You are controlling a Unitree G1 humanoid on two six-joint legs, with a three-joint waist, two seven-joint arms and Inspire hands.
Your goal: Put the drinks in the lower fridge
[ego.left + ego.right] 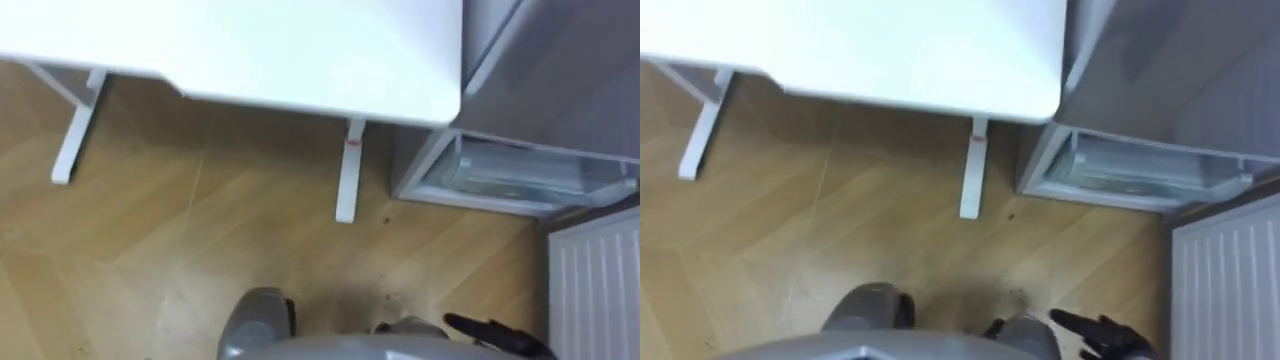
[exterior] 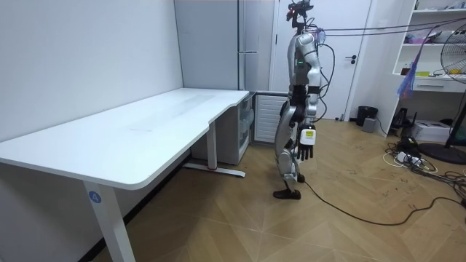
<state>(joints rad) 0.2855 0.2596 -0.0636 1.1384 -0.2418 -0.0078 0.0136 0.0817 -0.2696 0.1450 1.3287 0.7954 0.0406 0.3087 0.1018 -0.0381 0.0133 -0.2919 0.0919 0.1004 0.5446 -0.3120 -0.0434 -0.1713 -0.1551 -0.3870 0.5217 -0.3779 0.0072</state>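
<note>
I stand on the wooden floor facing the white table (image 1: pixel 300 50) and the tall grey fridge (image 2: pixel 218 44). The fridge's lower compartment (image 1: pixel 520 175) stands open, with a clear drawer inside. It lies ahead of me to the right, beside the table's corner. My right hand (image 1: pixel 490 332) hangs low at my side, dark fingers straight, holding nothing. The room view shows my left hand (image 2: pixel 306 143) hanging by my hip. I see no drink on the table, on the floor or in the hand.
A white radiator (image 1: pixel 595 290) lines the wall to my right. White table legs (image 1: pixel 349 170) stand on the floor ahead. In the room view, shelves (image 2: pixel 437 44), a fan and loose cables (image 2: pixel 415 160) sit at the room view's right.
</note>
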